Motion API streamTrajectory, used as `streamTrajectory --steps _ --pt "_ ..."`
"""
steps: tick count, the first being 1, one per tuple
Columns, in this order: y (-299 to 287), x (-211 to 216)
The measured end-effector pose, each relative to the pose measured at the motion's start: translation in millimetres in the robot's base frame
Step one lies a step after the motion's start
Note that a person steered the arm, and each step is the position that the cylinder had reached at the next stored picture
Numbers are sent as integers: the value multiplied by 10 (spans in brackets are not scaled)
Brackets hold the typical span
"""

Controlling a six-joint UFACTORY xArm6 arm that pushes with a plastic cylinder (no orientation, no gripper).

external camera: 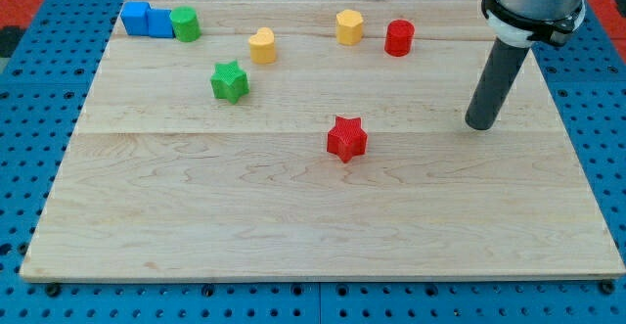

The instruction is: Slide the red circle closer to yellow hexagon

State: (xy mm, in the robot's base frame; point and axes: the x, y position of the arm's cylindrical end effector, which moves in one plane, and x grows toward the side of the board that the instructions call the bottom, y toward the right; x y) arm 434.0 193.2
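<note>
The red circle (399, 38) stands near the view's top, right of centre. The yellow hexagon (349, 26) is just to its left, a small gap between them. My tip (480, 125) rests on the board at the view's right, below and to the right of the red circle, well apart from it. It touches no block.
A yellow heart-like block (261, 45) sits left of the hexagon. A green star (230, 80), a red star (346, 138), a green circle (185, 23) and a blue block (147, 19) are also on the wooden board (196, 207). Blue pegboard surrounds it.
</note>
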Motion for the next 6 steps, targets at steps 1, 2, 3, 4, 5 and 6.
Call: streamTrajectory --steps 1,2,3,4,5,6 --pt "407 -79" --pt "916 -183" --pt "1122 -253" --pt "808 -536" --pt "-62 -1043" --pt "-491 -1474"
